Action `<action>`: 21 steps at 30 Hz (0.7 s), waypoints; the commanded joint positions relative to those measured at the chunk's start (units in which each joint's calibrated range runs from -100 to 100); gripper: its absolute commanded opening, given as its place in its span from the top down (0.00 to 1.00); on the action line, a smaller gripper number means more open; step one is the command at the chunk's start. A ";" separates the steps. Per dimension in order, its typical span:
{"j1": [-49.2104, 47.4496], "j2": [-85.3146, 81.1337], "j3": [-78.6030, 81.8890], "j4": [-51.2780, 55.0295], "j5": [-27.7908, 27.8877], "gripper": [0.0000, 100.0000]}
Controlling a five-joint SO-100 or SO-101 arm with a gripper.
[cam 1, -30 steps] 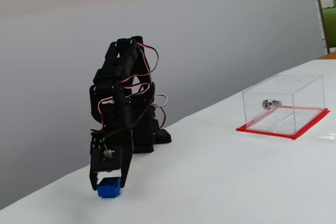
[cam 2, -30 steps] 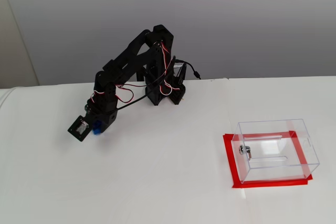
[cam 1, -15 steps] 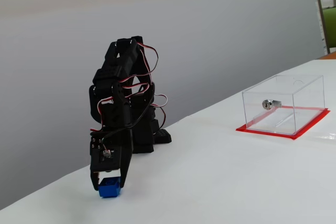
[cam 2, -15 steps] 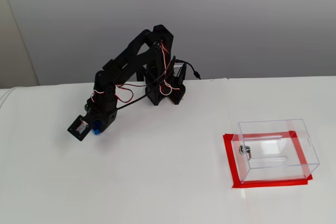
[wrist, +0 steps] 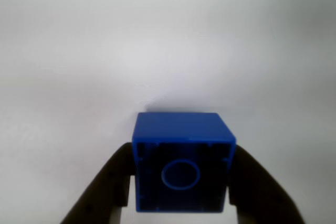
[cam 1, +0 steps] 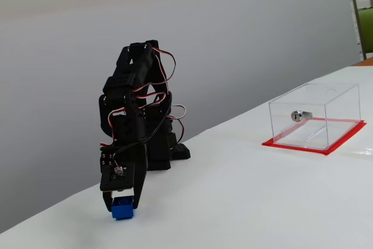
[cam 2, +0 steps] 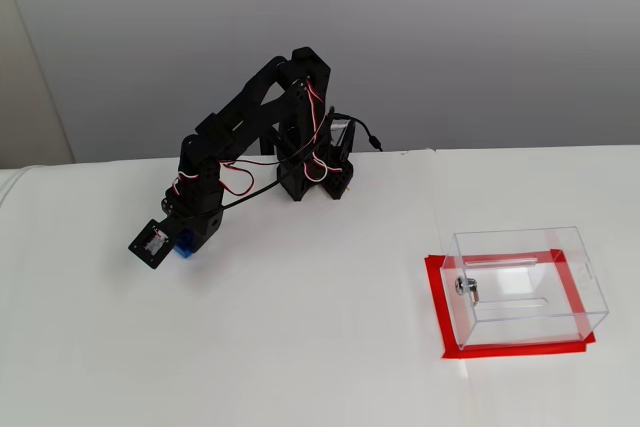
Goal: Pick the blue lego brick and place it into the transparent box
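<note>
Gripping the blue lego brick point(wrist: 183, 162), the pincer point(wrist: 181, 182) has its two black fingers closed against the brick's sides, low at the worktop point(cam 1: 245, 202). Grasp step, by my reading; next comes a lift and carry right to the transparent box point(cam 2: 524, 283), well apart. Whether the brick touches the worktop is unclear; fingertips visible in wrist view.

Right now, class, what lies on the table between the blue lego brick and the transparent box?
Nothing: in both fixed views, only bare white table separates the blue lego brick from the transparent box.
</note>
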State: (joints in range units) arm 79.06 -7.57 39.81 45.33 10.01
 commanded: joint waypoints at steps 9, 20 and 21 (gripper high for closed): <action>-1.02 -8.34 -0.93 -0.25 -0.62 0.89; -6.93 -24.29 -1.02 0.19 -0.62 0.89; -7.82 -25.65 -1.02 0.19 -0.62 0.89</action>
State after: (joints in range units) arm 73.40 -27.78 39.89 45.33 9.97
